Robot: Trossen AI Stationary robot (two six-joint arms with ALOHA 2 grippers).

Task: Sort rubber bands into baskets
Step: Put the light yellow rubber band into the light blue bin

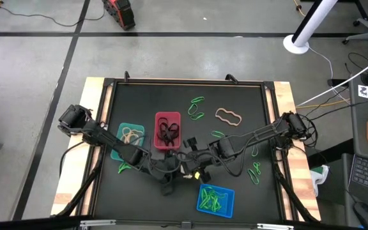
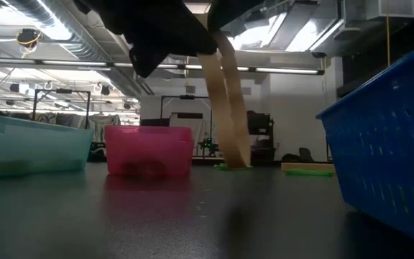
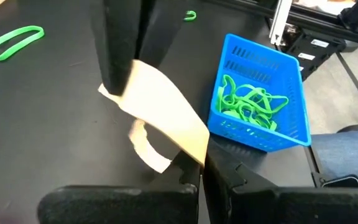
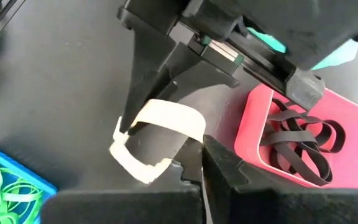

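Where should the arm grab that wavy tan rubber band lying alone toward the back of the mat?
Probably pinch across one strand of the tan band at a narrow waist, coming straight down from above: it lies flat and open, apart from the green bands.

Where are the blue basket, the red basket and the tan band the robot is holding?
blue basket (image 3: 289,68): left wrist view, on its far rim.
red basket (image 4: 251,122): right wrist view, on its near wall.
tan band (image 4: 166,116): right wrist view, on the loop's top.
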